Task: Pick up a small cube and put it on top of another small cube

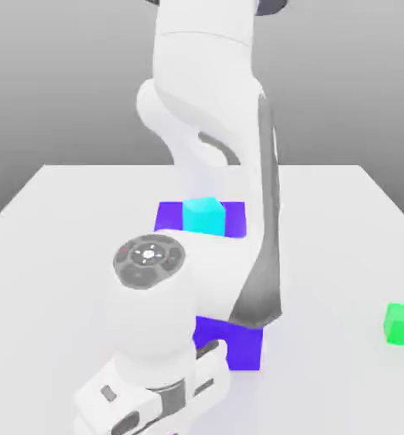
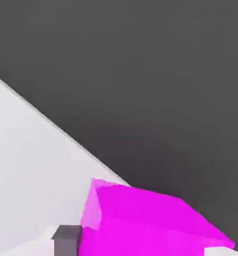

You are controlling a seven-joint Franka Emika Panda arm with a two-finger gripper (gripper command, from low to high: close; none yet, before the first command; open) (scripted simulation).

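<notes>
White table (image 1: 60, 221) under a grey backdrop; claw (image 2: 136, 245) closed around the magenta cube (image 2: 151, 220).

The arm (image 1: 209, 102) has a smooth, white, plastic-looking shell with a soft sheen and a darker grey band. The table (image 1: 60, 221) is plain matt white. The cyan cube (image 1: 202, 216), green cube (image 1: 401, 324) and magenta cube (image 2: 141, 220) look flat, smooth and untextured

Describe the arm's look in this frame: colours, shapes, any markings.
The arm has glossy white rounded links with a dark grey strip down one side. A wrist joint carries a grey round cap bearing small button-like marks. One finger is a dark grey block.
</notes>
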